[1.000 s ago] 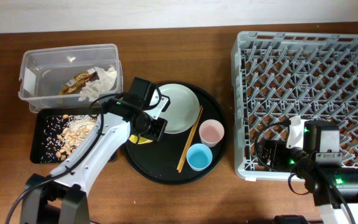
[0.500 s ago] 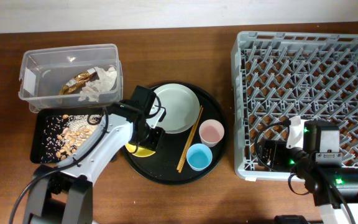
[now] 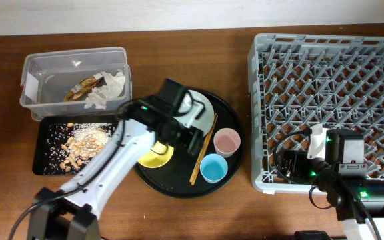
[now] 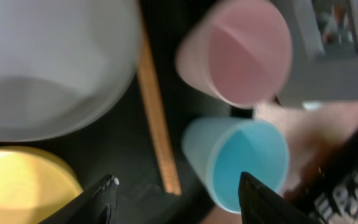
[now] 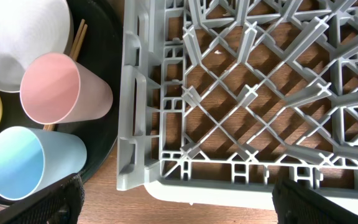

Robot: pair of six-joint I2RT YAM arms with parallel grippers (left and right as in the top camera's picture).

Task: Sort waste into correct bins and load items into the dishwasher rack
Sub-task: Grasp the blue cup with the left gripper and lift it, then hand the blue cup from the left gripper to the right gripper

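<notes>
Over the round tray, the left hand hangs spread and empty above the chopsticks, which lie between plate and blue cup; a careless descent risks toppling that cup.

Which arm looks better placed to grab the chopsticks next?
Left. The left tool, open, hangs directly over the chopsticks; the right tool sits apart, over the rack corner.

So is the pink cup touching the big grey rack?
Apart. The right wrist view shows a strip of round black tray between the pink cup and the dishwasher rack.
</notes>
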